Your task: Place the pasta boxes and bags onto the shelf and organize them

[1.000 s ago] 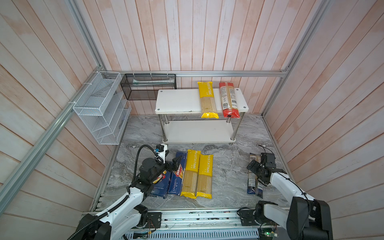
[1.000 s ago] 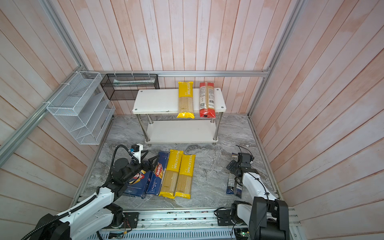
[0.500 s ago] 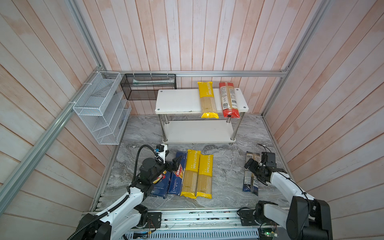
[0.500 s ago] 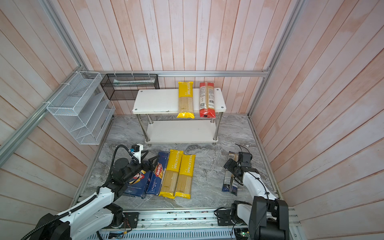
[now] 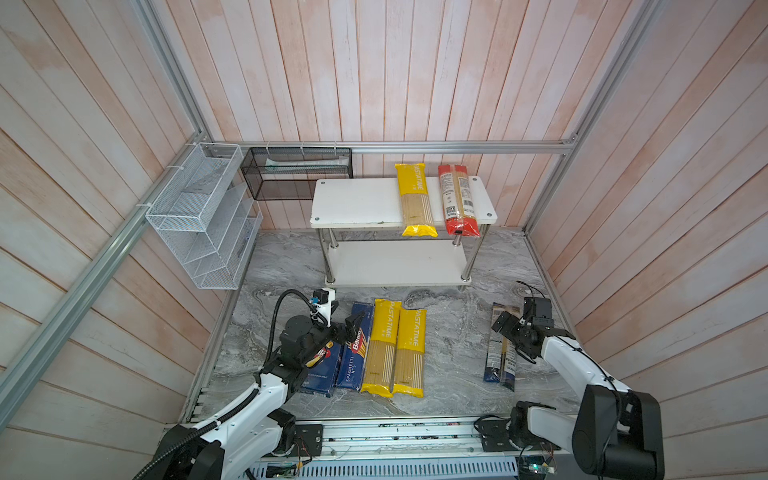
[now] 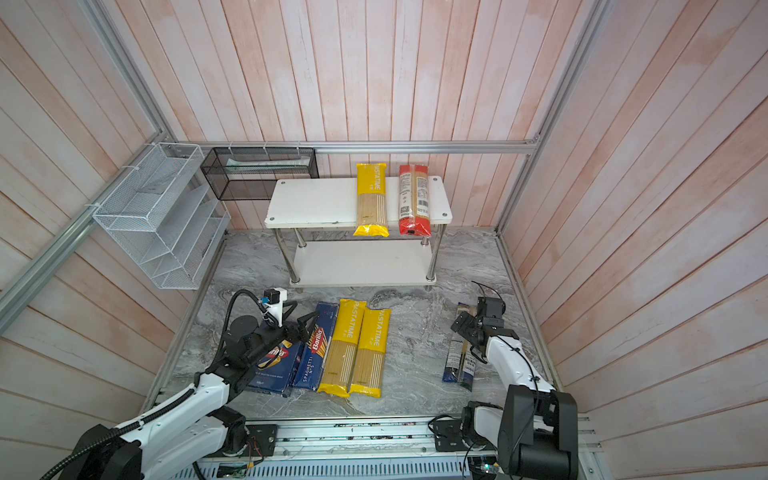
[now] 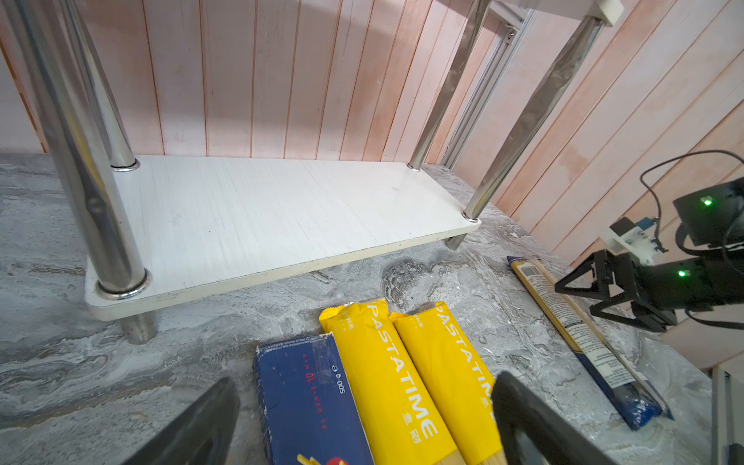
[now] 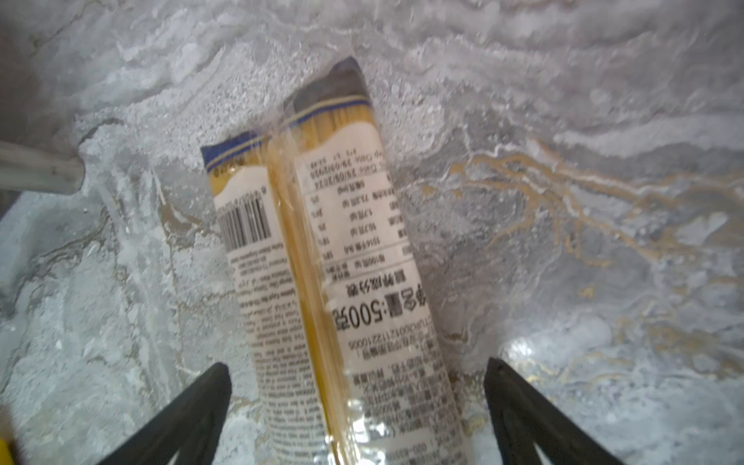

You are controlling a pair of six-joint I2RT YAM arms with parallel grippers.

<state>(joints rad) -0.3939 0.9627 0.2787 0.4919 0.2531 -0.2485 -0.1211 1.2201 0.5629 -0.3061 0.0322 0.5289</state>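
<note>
In both top views the shelf (image 5: 353, 203) (image 6: 311, 203) holds a yellow bag (image 5: 415, 199) and a red-ended bag (image 5: 457, 199) on its top board. The lower board (image 7: 261, 209) is bare. On the floor lie a wide Barilla box (image 5: 320, 370), a narrow spaghetti box (image 5: 353, 357) and two yellow bags (image 5: 384, 349) (image 5: 409, 353) side by side. My left gripper (image 5: 349, 328) (image 7: 362, 402) hovers open over the far ends of the narrow box and yellow bags. My right gripper (image 5: 509, 336) (image 8: 358, 386) is open, straddling the blue-ended bag (image 5: 498, 365) (image 8: 342, 261) without gripping it.
A white wire rack (image 5: 199, 216) hangs on the left wall. A black mesh basket (image 5: 295, 174) hangs at the back left beside the shelf. Wooden walls close in on three sides. The blue-ended bag lies near the right wall rail.
The right gripper has shifted slightly over the blue-ended bag and stays open. The left arm has not moved.
</note>
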